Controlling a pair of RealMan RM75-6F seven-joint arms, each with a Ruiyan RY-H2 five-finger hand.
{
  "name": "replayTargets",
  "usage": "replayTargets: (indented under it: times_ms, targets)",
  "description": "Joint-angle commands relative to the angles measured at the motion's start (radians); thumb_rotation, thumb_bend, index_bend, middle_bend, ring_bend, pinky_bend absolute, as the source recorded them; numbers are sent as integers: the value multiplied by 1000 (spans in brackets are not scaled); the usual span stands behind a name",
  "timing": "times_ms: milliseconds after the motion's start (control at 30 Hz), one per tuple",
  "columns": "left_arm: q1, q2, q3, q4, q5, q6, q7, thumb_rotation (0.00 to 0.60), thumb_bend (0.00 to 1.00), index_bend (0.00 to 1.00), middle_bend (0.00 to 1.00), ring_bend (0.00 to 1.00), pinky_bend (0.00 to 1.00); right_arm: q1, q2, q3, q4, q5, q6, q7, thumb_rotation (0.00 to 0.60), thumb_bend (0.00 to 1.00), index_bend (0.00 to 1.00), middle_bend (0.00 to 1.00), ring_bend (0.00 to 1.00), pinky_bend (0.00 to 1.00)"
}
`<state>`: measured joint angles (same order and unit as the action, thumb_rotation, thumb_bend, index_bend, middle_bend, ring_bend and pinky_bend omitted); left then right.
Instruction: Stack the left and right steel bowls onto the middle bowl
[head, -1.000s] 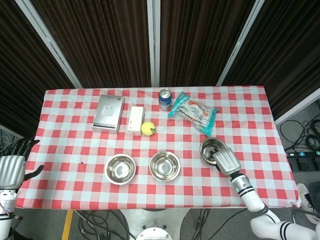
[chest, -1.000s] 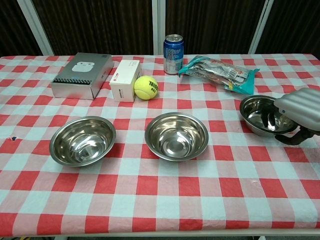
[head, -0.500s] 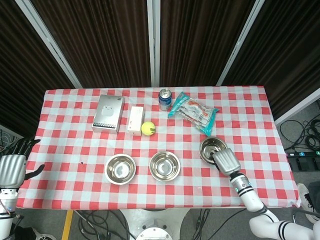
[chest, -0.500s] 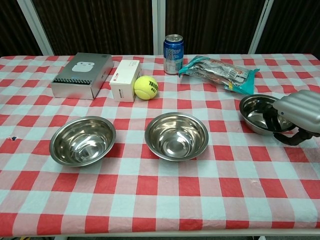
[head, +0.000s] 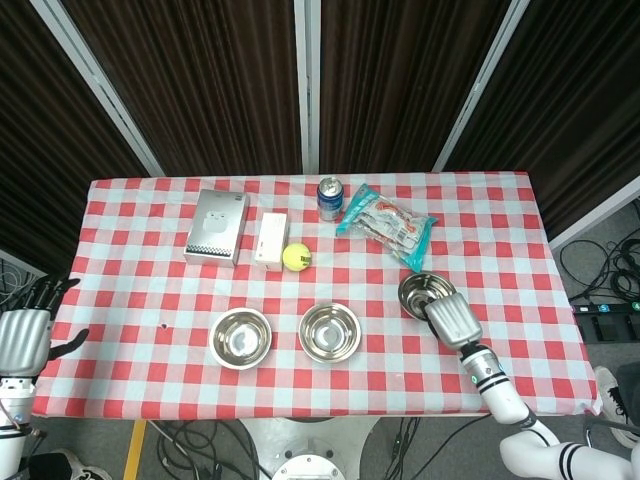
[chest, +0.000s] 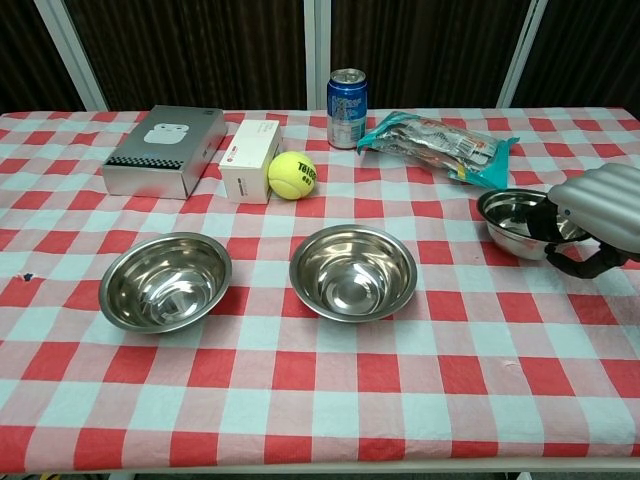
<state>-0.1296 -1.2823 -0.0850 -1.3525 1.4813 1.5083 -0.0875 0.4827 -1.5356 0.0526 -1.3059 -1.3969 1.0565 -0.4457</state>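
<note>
We've got the checkered table (chest: 330, 420) carrying everything, with three steel bowls in a row along the near edge. Biggest clutter sits toward the far edge: a silver box (chest: 163, 150) near the far-left part, a snack bag (chest: 440, 142) right of centre, then a white carton (chest: 248, 159), a blue can (chest: 347, 94) and a tennis ball (chest: 293, 174), all behind the bowl row, so we reckon they're out of the way for stacking.

The middle bowl (chest: 353, 271) sits flat near the centre of the near edge, open side up, which makes it the natural base. The left bowl (chest: 165, 281) sits just as flat toward the near-left, untouched.

The right bowl (chest: 515, 222) is toward the right edge, and our right hand (chest: 592, 225) has it by the near-right rim, dark fingers hooked over the edge into the bowl, thumb under. It looks tipped and just off the cloth, so we'd say the lift is starting; a rim pinch lets the bowl drop straight into the middle one.

Our left hand (head: 22, 338) hangs off the table's left edge, fingers spread, holding nothing, probably waiting its turn.
</note>
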Motion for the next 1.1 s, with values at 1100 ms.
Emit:
replayTargets:
  times_ms: [1100]
  targets:
    - [0,-11,-7,28,-21,-12,-11,600,205,250,241,162,322,107,-11,13,-300,-113,25,-210,600,387,681,610,836,802]
